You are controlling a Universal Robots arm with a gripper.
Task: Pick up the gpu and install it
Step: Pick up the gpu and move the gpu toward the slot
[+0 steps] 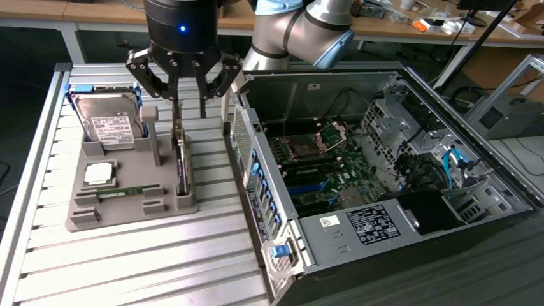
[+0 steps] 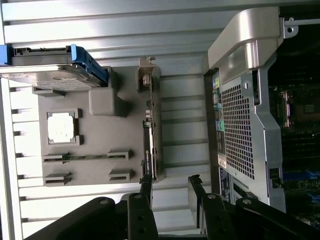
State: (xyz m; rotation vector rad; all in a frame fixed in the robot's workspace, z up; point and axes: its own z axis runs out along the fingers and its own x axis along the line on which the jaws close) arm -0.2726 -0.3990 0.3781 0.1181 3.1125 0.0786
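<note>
Standing on its long edge in a slot of the grey tray (image 1: 170,205), the gpu (image 1: 181,167) (image 2: 148,150) is a thin dark card with a silver metal bracket at one end. Its long axis runs roughly parallel to the side wall of the open computer case (image 1: 255,159) just beside the tray. The bracket end points toward the hard drive (image 1: 114,124) at the far end of the tray. The gripper (image 1: 187,101) (image 2: 170,192) hangs above the card with its fingers partly open, holding nothing.
</note>
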